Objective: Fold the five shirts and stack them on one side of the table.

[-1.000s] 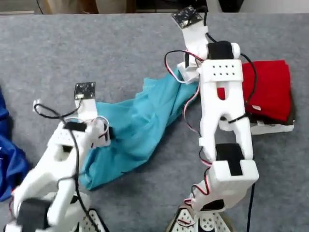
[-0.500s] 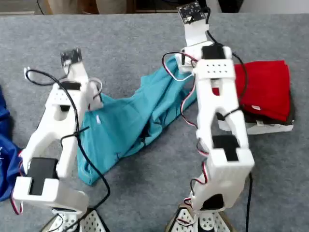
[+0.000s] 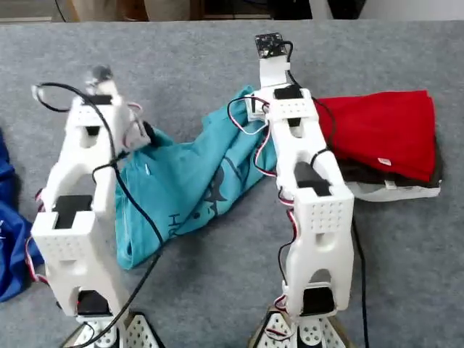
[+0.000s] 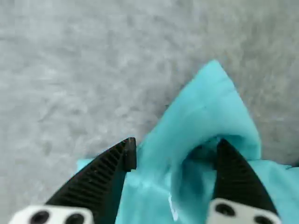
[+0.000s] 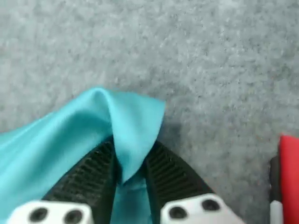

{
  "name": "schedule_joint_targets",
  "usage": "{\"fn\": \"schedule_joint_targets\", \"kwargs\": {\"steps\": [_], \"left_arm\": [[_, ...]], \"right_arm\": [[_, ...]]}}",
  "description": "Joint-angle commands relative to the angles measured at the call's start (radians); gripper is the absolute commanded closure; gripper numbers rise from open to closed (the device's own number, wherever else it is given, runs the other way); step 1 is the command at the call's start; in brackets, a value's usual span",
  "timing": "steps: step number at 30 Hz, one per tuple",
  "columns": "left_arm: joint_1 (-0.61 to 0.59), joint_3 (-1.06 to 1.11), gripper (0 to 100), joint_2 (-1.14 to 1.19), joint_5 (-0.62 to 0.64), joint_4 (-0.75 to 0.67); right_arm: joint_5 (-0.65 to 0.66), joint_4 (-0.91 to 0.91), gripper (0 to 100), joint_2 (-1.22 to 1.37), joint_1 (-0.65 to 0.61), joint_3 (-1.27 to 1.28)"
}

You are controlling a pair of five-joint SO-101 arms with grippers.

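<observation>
one teal shirt [image 3: 194, 174]: right jaws pinch its corner, left jaws spread around it.

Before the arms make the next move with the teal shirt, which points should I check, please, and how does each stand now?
1. Right gripper pinches a corner of the teal shirt: ok.
2. Left gripper closed on the shirt: not ok, jaws stand apart around the cloth.
3. Shirt lies flat: not ok, bunched.
4. Red shirt folded, on top of the stack: ok.
5. Blue shirt apart from the teal one: ok.
</observation>
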Motion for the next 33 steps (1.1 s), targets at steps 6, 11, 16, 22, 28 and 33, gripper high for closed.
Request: {"fn": "schedule_joint_targets", "kwargs": {"steps": [6, 11, 16, 22, 28, 33], "left_arm": [[-0.089, -0.465, 70, -0.001, 0.123, 0.539], [-0.091, -0.296, 85, 0.101, 0.086, 0.540], [-0.029, -0.206, 95, 0.096, 0.080, 0.540], [-0.003, -0.204, 88, 0.084, 0.080, 0.474], [0.048, -0.226, 86, 0.087, 0.143, 0.428], [0.051, -0.265, 86, 0.090, 0.193, 0.408]], "right_arm": [[-0.025, -0.018, 99.5, 0.068, 0.001, -0.125], [-0.095, -0.018, 99.5, 0.067, 0.018, -0.120], [-0.095, -0.018, 99.5, 0.068, 0.019, -0.124], [-0.098, -0.018, 99.5, 0.067, 0.019, -0.120], [-0.095, -0.018, 99.5, 0.067, 0.021, -0.122], [-0.095, -0.018, 99.5, 0.067, 0.021, -0.122]]}}
